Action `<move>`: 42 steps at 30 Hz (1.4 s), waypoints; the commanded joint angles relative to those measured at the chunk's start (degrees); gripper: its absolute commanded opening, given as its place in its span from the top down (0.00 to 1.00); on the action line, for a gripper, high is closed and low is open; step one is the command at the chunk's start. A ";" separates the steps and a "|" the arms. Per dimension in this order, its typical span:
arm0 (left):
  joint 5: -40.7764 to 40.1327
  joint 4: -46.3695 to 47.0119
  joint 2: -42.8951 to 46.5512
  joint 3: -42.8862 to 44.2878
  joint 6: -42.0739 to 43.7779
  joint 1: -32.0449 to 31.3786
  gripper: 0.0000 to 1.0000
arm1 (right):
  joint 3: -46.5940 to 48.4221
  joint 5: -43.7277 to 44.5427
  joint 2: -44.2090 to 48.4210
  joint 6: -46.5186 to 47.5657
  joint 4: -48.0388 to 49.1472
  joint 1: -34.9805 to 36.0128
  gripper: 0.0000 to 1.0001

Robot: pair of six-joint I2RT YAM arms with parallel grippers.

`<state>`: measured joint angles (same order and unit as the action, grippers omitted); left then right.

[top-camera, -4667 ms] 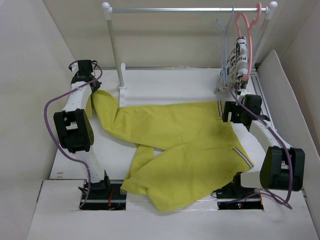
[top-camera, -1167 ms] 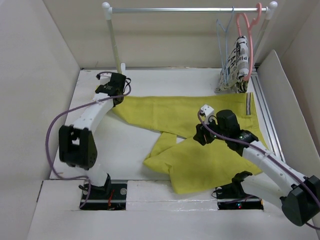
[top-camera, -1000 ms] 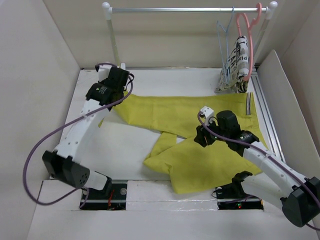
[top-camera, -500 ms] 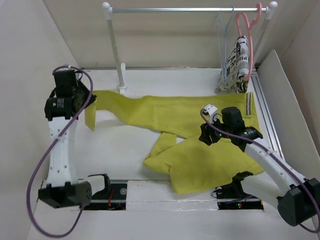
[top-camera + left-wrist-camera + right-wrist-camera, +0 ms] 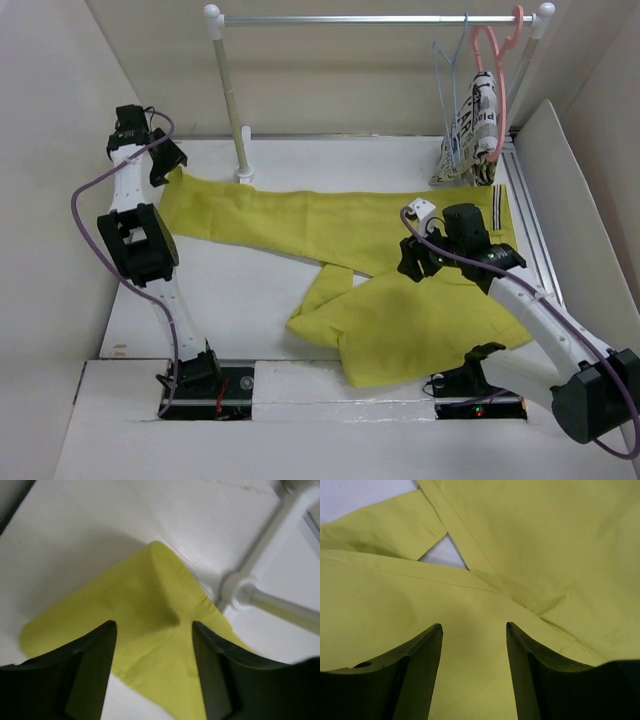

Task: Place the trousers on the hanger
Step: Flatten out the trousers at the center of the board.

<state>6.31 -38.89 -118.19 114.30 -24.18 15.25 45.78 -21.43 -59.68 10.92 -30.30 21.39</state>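
White table (image 5: 250,300) beneath a clothes rail (image 5: 380,18). Trousers (image 5: 400,230), one: flat on the table below the rail, long axis parallel to it. Waistband lies under the rail's right end, one leg reaches toward its left post, the other is folded nearward. Pale-blue hanger (image 5: 441,90), one, hooked at the rail's right end. Pink hanger (image 5: 497,80), one, beside it, bearing a printed cloth (image 5: 470,130). Left end effector (image 5: 152,645) above the hem, right end effector (image 5: 474,630) above the crotch; both spread, grasping nothing.
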 commanded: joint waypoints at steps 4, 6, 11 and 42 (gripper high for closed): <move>-5.05 -1.62 -4.07 4.35 -1.30 4.27 0.28 | 7.48 2.36 -0.60 0.16 -0.46 5.32 0.42; -7.60 -2.67 -3.36 4.79 -3.40 5.67 0.24 | 8.97 1.92 -2.18 0.16 0.41 11.09 0.59; -3.58 3.46 7.07 -4.88 -3.59 5.16 0.27 | 14.50 5.95 -12.55 -0.02 1.30 25.70 1.00; -3.84 14.55 44.10 -43.92 -3.15 -15.74 0.38 | 19.28 -1.67 0.21 0.77 -1.16 21.54 1.00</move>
<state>5.85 -23.94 -75.05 65.19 -28.10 4.03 71.02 -18.90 -69.47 13.17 -32.97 53.30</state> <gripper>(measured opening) 0.621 0.023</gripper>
